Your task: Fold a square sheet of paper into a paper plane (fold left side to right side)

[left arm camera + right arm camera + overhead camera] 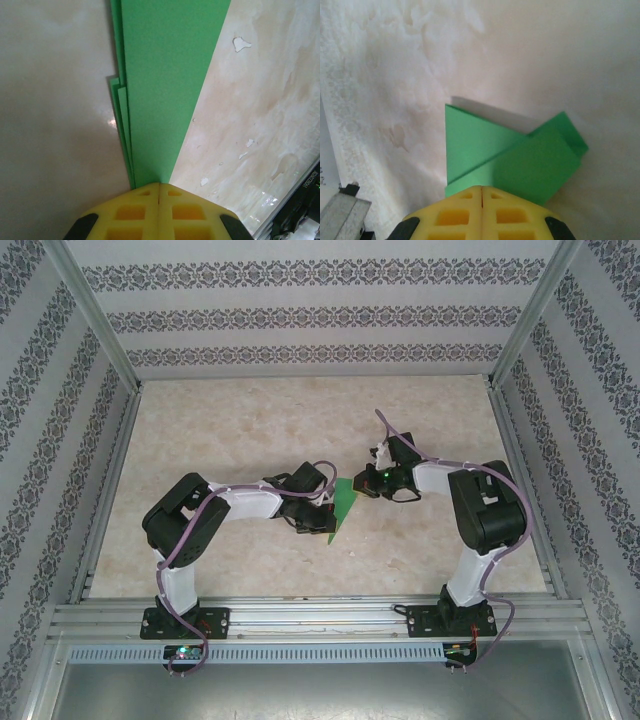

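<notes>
My L pincer (159,185) + R pincer (481,189) both shut, tips on green paper (343,508). Light, thin, slippy; grab thick folded edge.

We see plain bright green paper (520,160) on a cream marbled desk (240,430). The left pincer (159,192) and right pincer (481,195) are yellow; walls (300,320) carry grey ornamental bands on white.

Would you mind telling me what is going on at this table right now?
A robot is folding a green sheet of paper in the middle of the table. The paper already lies in several layers, with a pointed end. The left gripper and the right gripper are both shut, their tips meeting the paper from opposite sides. Whether they pinch it or press it flat is not clear.
</notes>
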Robot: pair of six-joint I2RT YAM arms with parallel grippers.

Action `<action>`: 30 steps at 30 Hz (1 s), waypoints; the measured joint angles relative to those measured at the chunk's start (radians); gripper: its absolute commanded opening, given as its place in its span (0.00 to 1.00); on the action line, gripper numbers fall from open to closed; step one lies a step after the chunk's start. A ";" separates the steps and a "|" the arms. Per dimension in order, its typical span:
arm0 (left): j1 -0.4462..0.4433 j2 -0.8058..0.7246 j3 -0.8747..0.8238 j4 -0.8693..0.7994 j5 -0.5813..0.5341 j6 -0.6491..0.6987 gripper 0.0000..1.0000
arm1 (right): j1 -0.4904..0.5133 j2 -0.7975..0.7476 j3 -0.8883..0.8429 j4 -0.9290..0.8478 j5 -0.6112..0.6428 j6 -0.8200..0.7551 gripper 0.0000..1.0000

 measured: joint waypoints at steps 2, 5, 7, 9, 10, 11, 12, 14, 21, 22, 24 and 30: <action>0.000 0.000 0.000 0.000 0.000 0.000 0.00 | -0.008 0.022 0.010 0.003 0.005 0.000 0.00; 0.000 0.000 0.000 0.000 0.000 0.000 0.00 | -0.027 0.053 0.022 -0.008 0.000 -0.001 0.00; 0.000 -0.001 0.000 0.000 -0.001 0.000 0.00 | -0.031 0.057 0.031 -0.023 -0.003 -0.002 0.00; 0.000 -0.001 0.000 0.000 0.000 0.000 0.00 | -0.032 0.061 0.039 -0.037 -0.003 -0.005 0.00; 0.000 -0.003 0.000 0.000 0.000 0.000 0.00 | -0.032 0.062 0.040 -0.041 -0.004 -0.006 0.00; 0.000 -0.005 0.001 -0.001 -0.002 0.000 0.00 | -0.032 0.063 0.043 -0.045 -0.004 -0.008 0.00; 0.000 -0.006 0.003 -0.005 -0.005 0.000 0.00 | -0.032 0.063 0.044 -0.048 -0.004 -0.008 0.00; 0.000 -0.007 0.011 -0.021 -0.008 0.000 0.00 | -0.032 0.063 0.044 -0.048 -0.004 -0.008 0.00; 0.003 -0.008 0.105 -0.078 0.020 0.008 0.00 | -0.032 0.064 0.044 -0.048 -0.006 -0.008 0.00; 0.004 -0.008 0.117 -0.077 0.029 0.009 0.00 | -0.032 0.064 0.044 -0.048 -0.006 -0.008 0.00; 0.010 -0.008 0.142 -0.076 0.048 0.012 0.00 | -0.032 0.064 0.044 -0.048 -0.006 -0.008 0.00; 0.029 0.042 0.166 -0.060 0.087 0.012 0.00 | -0.032 0.065 0.044 -0.049 -0.006 -0.010 0.00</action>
